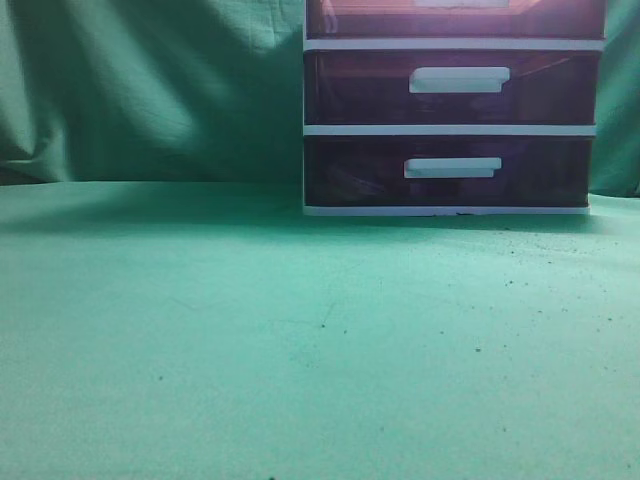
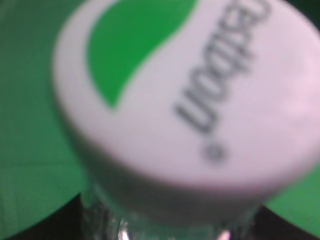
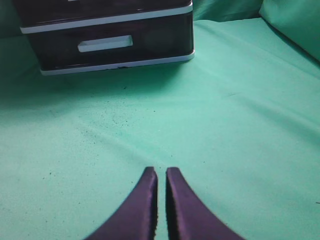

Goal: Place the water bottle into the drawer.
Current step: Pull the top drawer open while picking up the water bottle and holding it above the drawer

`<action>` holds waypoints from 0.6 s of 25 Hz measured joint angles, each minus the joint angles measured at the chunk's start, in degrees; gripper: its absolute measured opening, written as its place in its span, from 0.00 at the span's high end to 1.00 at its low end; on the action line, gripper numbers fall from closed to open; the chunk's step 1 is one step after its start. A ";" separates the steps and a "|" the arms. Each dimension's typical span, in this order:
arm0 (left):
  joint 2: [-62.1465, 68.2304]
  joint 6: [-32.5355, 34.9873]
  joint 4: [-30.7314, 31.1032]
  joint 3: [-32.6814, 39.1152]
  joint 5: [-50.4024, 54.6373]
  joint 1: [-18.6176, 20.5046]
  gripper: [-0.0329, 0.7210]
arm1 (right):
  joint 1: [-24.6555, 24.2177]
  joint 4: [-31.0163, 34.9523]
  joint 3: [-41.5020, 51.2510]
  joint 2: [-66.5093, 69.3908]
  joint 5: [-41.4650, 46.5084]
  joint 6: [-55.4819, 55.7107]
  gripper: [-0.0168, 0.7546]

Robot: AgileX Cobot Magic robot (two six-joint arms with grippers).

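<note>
The water bottle's white cap (image 2: 190,95), with a green leaf mark and grey lettering, fills the left wrist view, very close and blurred. Its clear neck (image 2: 170,225) runs down between the dark jaws of my left gripper (image 2: 170,232), which is shut on the bottle. Neither shows in the exterior view. The drawer (image 1: 455,20), the topmost one, is cut off by the top edge of the exterior view and looks lighter than the two below it. My right gripper (image 3: 161,172) is shut and empty, low over the green cloth and well in front of the cabinet.
The white-framed cabinet (image 1: 450,129) stands at the back right on the green cloth (image 1: 300,340), with its two lower purple drawers shut (image 1: 455,85) (image 1: 450,170). The bottom drawer also shows in the right wrist view (image 3: 105,44). A green curtain (image 1: 150,80) hangs behind.
</note>
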 joint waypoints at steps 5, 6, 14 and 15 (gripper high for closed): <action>-9.51 0.00 0.00 -6.71 15.46 -8.06 0.54 | 0.00 0.00 0.00 0.00 0.00 0.00 0.91; -11.08 0.00 0.00 -9.20 19.20 -9.80 0.54 | 0.00 0.00 0.00 0.00 0.00 0.00 0.91; -19.10 0.00 -2.42 -20.97 42.30 -20.65 0.54 | 0.00 4.68 0.00 0.00 -13.18 1.46 0.91; -19.72 0.00 -2.68 -21.07 43.11 -21.34 0.54 | 0.00 5.03 0.00 0.00 -16.88 1.28 0.91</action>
